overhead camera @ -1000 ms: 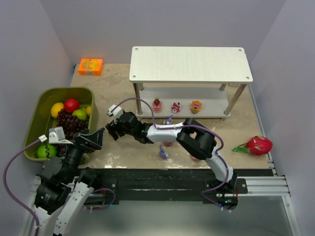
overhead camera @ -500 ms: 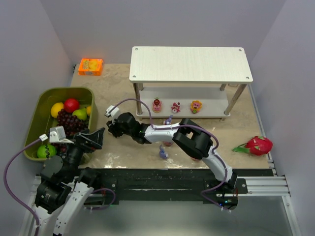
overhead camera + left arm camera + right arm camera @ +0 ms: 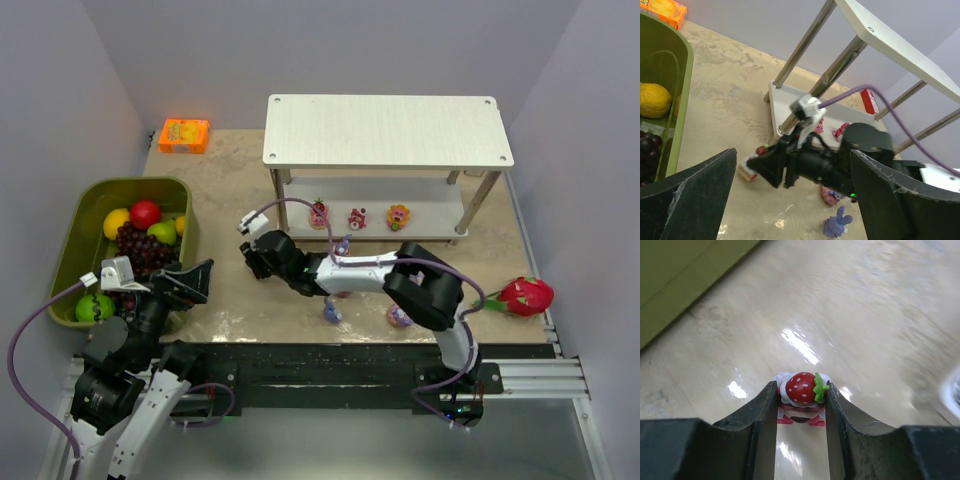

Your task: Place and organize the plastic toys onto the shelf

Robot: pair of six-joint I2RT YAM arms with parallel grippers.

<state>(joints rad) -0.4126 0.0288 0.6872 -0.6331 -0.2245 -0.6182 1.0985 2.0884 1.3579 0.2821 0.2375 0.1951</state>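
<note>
Since a second ago the right fingers (image 3: 762, 412) have narrowed and drawn rightward, away from the bin and toward the shelf. Far left, the olive-green plastic bin (image 3: 75, 240) of fruit is no part of the job. Just beside it the left fingers (image 3: 692, 200) hang spread wide, holding nothing. Next, the right fingers pinch a small strawberry-topped plastic cake figure (image 3: 802, 389) low over the beige table (image 3: 230, 180), in front of the shelf's left legs. Whether it has left the surface I cannot tell. On the white two-tier shelf (image 3: 385, 130), three small cake-like figures (image 3: 357, 218) stand along the lower board and nothing is on the top board. Several purple plastic bunnies (image 3: 331, 311) are on the table yet, so I judge the task under halfway. Far right lies a pink dragon fruit (image 3: 525, 296).
</note>
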